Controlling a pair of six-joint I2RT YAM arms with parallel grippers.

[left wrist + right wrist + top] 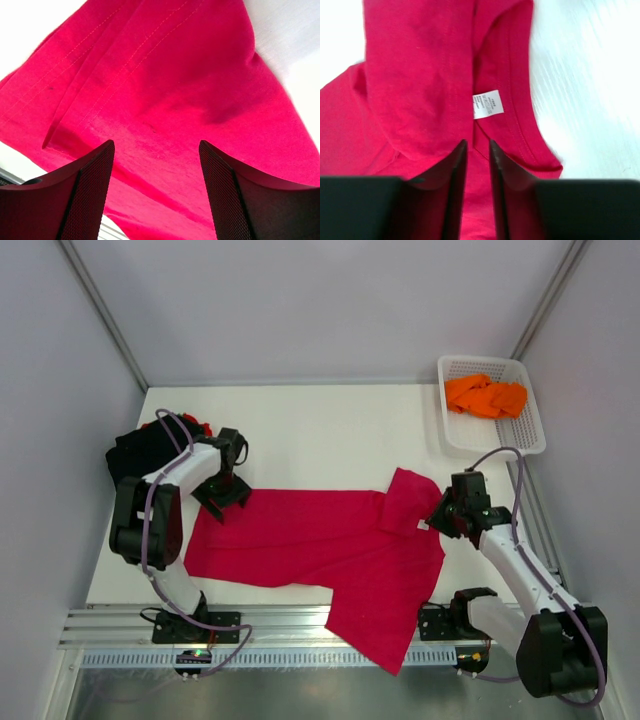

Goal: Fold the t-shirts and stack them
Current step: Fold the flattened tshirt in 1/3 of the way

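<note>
White tabletop (320, 430) runs out ahead of me, closed in by pale grey walls (320, 310). Across it lies the crimson t-shirt (310, 540), spread mostly flat with its long axis going left to right. Its hem end points to my left and its neck end to my right. One sleeve (408, 495) points towards me. The near right part of the cloth hangs over the front edge of the tabletop, across the metal rail (270, 625).

My left pincer (220, 502) sits at the shirt's far left corner. Its fingers (85, 195) are spread wide, with hemmed red cloth lying below and beyond them; they hold nothing.

My right pincer (441, 521) is at the opposite end, just beside the neck opening. In the wrist view the white label (487, 104) and the ribbed collar (520, 125) lie just ahead of its tips. The two fingers stand nearly together with only a thin slit between them, and I cannot tell whether any cloth is caught there.

Behind my left arm, at the far left of the tabletop, a black t-shirt (135, 455) lies bunched with a bit of a red t-shirt (203, 427) showing at its far side. In the far right corner an orange t-shirt (485, 395) sits crumpled in a white mesh basket (532, 436), well apart from the crimson one.
</note>
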